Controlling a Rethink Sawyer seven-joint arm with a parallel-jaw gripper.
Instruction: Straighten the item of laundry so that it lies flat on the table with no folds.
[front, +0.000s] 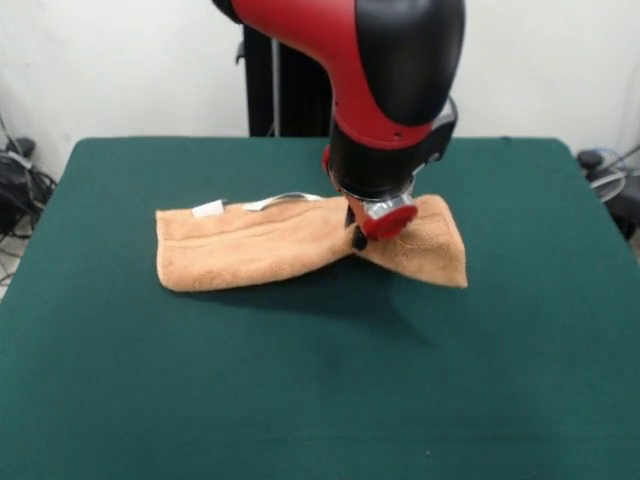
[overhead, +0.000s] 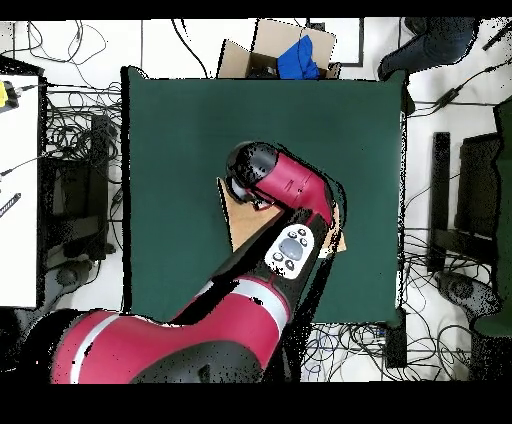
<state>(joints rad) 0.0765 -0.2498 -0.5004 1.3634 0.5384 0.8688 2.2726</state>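
Note:
The orange-tan towel (front: 250, 245) lies folded on the green table (front: 300, 390), a little behind its middle. Its left part is a long doubled strip with white tags (front: 208, 209) at the far edge. Its right part (front: 430, 250) crosses under at an angle, making a narrow waist. My gripper (front: 360, 238) hangs at a slight tilt from the red and black arm and meets the towel at that waist. Its black tips show there. In the overhead view the arm covers most of the towel (overhead: 240, 228), which shows only beside the wrist on the table (overhead: 180, 150).
The black pedestal (front: 275, 80) stands behind the table's far edge. A cardboard box (overhead: 262, 50) holding something blue sits off the table's end away from the base. Cables lie on the floor around the table (overhead: 70, 200). Green cloth stretches wide on every side of the towel.

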